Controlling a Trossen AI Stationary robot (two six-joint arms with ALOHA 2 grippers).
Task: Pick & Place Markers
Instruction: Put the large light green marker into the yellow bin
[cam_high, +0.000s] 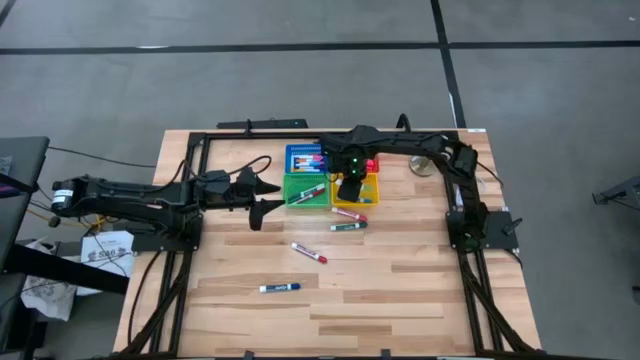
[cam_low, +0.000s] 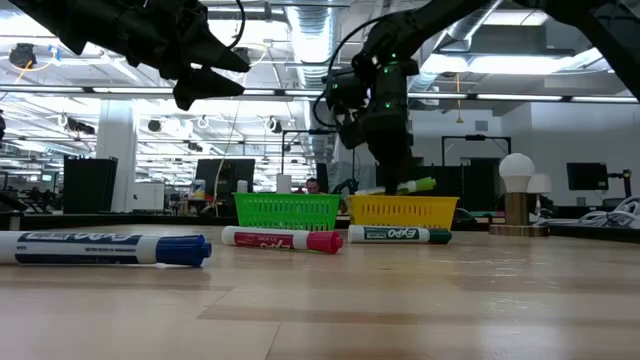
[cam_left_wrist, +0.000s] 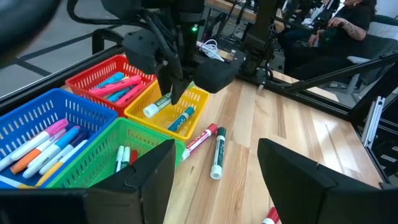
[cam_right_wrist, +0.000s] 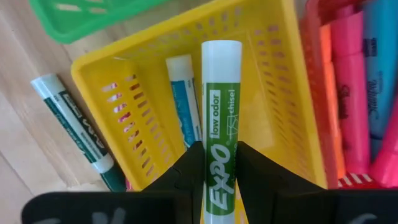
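Note:
My right gripper (cam_high: 350, 189) hangs over the yellow basket (cam_high: 366, 194), shut on a white-barrelled marker with a green label (cam_right_wrist: 221, 106). One marker (cam_right_wrist: 185, 99) lies inside that basket. My left gripper (cam_high: 272, 198) is open and empty, raised above the table to the left of the green basket (cam_high: 305, 193). Loose markers lie on the table: a green-capped one (cam_high: 348, 226), a red-capped one (cam_high: 350, 214), another red one (cam_high: 309, 252) and a blue one (cam_high: 280, 288). The blue basket (cam_left_wrist: 37, 124) and the red basket (cam_left_wrist: 102, 78) hold several markers. My right gripper pinches the marker's labelled barrel (cam_right_wrist: 219, 152) between its two fingers, coming from above. The white end (cam_left_wrist: 150, 111) sticks out on one side and the green end (cam_low: 424, 184) on the other. The marker is lifted clear, slightly tilted, above the yellow basket.
The four baskets stand together at the table's far middle. A white lamp-like object (cam_low: 516, 190) stands at the far right. A black frame (cam_high: 200, 140) borders the table's far edge and sides. A person (cam_left_wrist: 348, 25) sits beyond the table. Bare wood lies toward the near edge.

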